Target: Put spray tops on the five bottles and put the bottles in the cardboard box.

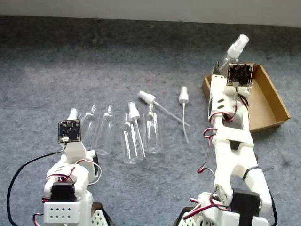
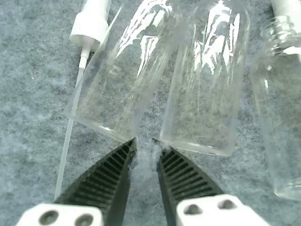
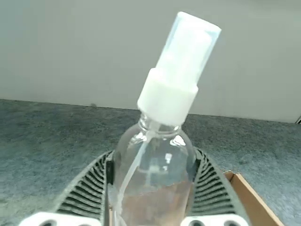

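Right gripper (image 3: 153, 188) clamps capped bottle (image 3: 155, 165) over cardboard box (image 3: 254, 202), likely for dropping in | left gripper (image 2: 145, 148) narrowly parted, uncapped bottles (image 2: 207, 84) just ahead

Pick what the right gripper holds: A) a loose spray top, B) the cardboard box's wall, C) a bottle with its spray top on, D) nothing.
C: the right gripper is shut on a clear bottle with a white spray top fitted on its neck.
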{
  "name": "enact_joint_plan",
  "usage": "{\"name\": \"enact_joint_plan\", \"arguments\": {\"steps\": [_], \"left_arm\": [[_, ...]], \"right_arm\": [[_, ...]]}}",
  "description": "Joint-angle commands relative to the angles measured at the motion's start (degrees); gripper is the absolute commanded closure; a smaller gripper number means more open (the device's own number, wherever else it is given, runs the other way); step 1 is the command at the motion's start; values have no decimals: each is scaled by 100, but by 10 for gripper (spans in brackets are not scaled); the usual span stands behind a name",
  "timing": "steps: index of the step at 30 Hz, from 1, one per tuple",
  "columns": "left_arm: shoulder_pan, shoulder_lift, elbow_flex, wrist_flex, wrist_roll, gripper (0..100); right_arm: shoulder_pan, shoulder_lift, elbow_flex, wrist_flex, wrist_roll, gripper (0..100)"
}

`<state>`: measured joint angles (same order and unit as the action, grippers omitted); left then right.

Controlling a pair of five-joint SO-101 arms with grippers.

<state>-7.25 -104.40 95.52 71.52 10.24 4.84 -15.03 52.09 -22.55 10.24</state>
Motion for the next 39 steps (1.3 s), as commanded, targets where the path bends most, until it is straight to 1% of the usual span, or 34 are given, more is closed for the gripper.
{"name": "enact_joint_plan", "arguments": {"steps": [1,13,15,18,27,30,39], "left_arm": [[-66,-48,13,-9,-53,989],[-66,-48,13,-9,-53,989],[-66,-48,13,-9,-53,989],[-66,-48,13,-9,-53,989],[-66,-48,13,-18,-53,989],[-66,-48,13,-18,-53,989],[-66,-48,13,-18,-53,989]], "right_arm": [[92,321,-725,-171,26,961],[101,2088,-2123,-198,53,961],[101,2281,-2202,-576,44,961],[101,2492,-2132,-1411,70,961],[101,3029,-1648,-2457,70,961],[171,3204,-1578,-2615,70,961],[488,3688,-1569,-2624,62,961]]}}
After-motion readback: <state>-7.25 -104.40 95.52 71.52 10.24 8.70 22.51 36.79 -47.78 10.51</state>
